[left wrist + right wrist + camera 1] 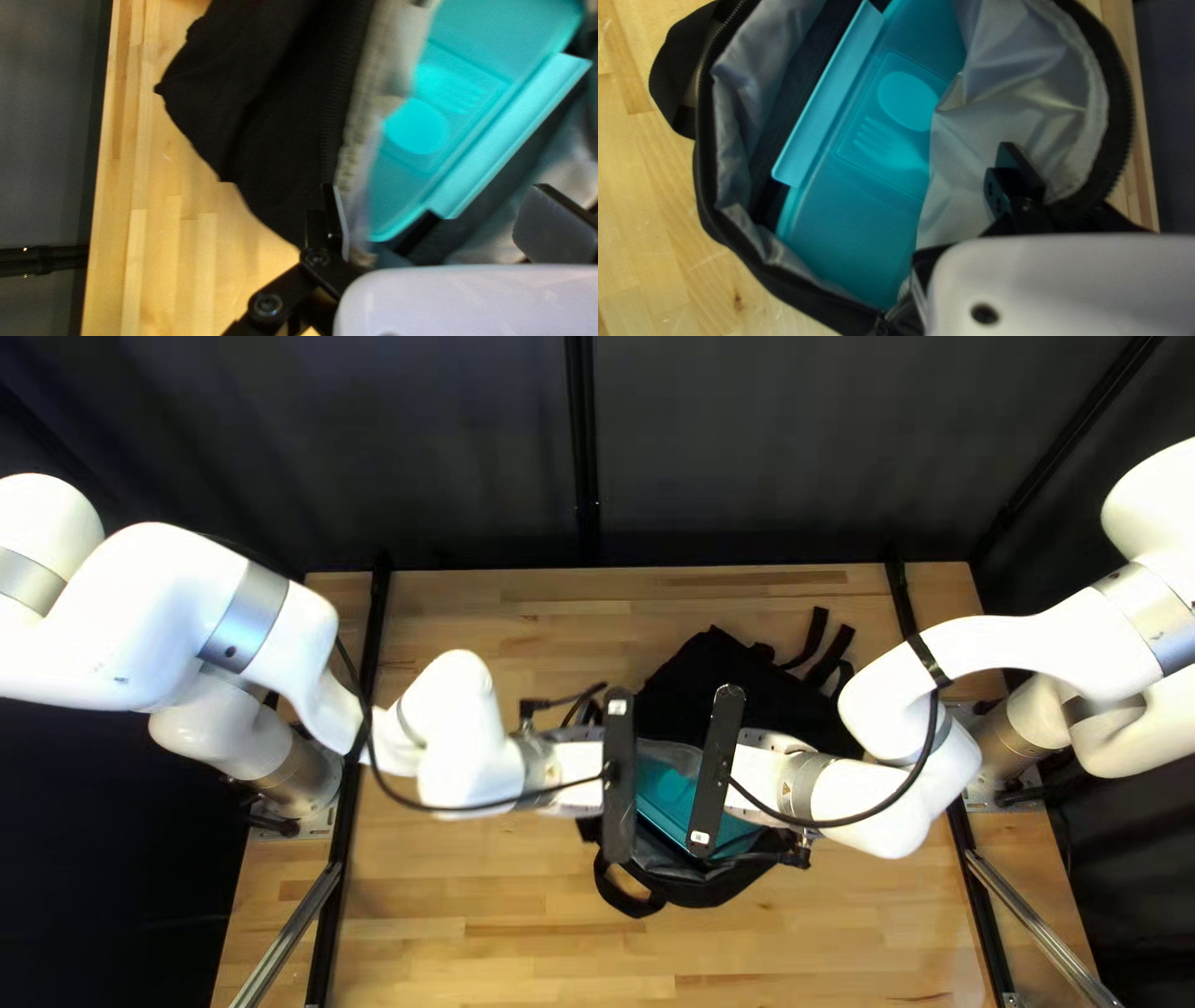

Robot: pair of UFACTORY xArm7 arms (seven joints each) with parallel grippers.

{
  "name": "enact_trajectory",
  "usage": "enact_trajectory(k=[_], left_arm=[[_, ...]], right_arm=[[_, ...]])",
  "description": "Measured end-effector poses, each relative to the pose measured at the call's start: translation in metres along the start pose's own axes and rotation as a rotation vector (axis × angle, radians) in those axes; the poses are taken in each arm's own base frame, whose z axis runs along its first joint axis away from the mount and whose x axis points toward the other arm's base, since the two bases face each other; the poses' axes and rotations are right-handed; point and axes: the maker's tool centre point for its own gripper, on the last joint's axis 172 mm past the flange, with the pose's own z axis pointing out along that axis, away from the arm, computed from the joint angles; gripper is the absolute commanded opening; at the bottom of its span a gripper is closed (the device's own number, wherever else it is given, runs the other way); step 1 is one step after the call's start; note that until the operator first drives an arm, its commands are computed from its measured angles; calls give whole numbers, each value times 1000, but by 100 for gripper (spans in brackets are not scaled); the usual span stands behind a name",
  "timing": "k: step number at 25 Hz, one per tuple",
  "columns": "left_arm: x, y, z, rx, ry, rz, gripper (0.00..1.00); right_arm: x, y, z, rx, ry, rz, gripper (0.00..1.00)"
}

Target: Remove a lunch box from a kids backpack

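Teal lunch box (666, 797), lid up, long axis far-left to near-right; left gripper (578, 768), right gripper (762, 774): fingers parted.

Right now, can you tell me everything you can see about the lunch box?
The lunch box is teal, long and smooth, and looks like plastic. Its lid is on and faces up. A paler clip runs along one long side, and the lid shows a spoon shape and a fork shape. It sits inside the open black backpack, whose gray lining overlaps one side of it.
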Motion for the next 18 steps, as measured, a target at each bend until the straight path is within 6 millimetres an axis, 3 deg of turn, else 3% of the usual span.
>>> enact_trajectory(k=[4, 8, 18], left_arm=[[-4, 20, 6, -2, 38, 28, 100], [-4, 26, 11, -4, 62, 51, 100], [-2, 8, 17, 11, 65, 107, 100]], right_arm=[[-1, 10, 0, -4, -2, 9, 0], [-1, 16, 2, 4, -5, 20, 0], [2, 9, -1, 22, -2, 17, 0]])
